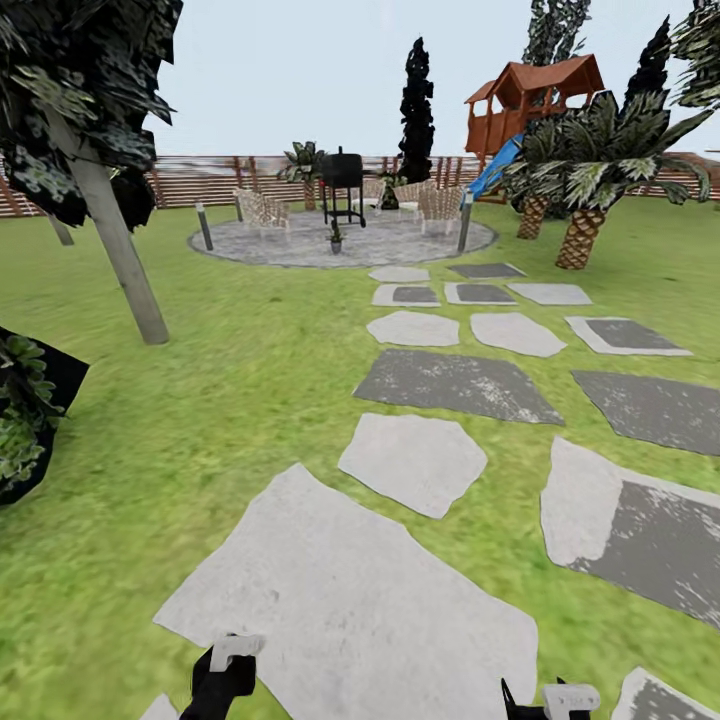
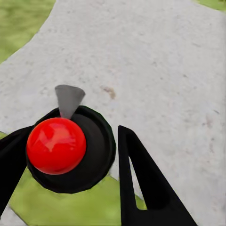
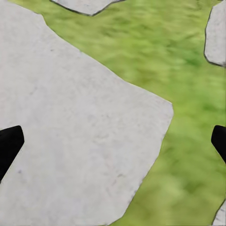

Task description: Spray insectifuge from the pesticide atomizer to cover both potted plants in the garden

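Head view: stepping stones (image 1: 415,460) cross lawn (image 1: 230,400) toward patio (image 1: 300,245).

My right gripper (image 1: 552,697) and left gripper (image 1: 225,675) are cut by the bottom edge. A potted plant (image 1: 335,238) on the distant patio (image 1: 420,240) is too small to make out.

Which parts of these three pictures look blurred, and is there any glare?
Head view: even flat light, distant patio soft. Left wrist view: red ball between the left gripper fingers carries white highlights. Right wrist view: grass smeared, stone sharper.
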